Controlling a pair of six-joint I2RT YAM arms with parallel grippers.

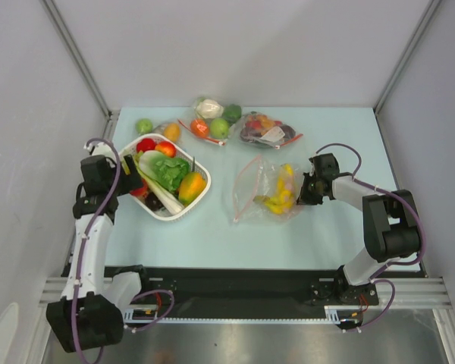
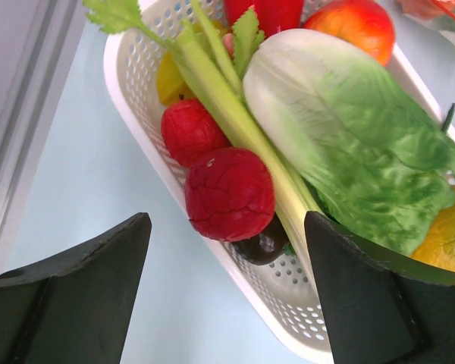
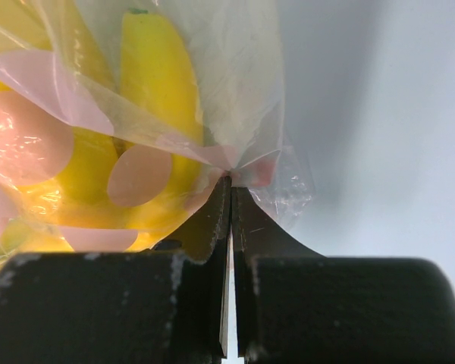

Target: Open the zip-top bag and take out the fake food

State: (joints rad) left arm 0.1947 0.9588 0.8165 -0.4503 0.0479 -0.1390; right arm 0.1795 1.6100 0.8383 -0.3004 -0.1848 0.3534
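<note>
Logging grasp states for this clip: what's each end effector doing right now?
Left end effector: open, empty.
Right end effector: closed on the zip-top bag edge.

Zip-top bag: clear, pinkish-red zip strip. Banana bunch: yellow. Basket: white, perforated dot pattern. Lettuce: white fading to green, veined. Round fruit: deep red, crackled surface. Bench: pale blue.

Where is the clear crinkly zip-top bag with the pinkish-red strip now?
The clear zip-top bag lies right of centre in the top external view, between the white perforated plastic basket and the right gripper, whose fingers pinch its right edge.
</note>
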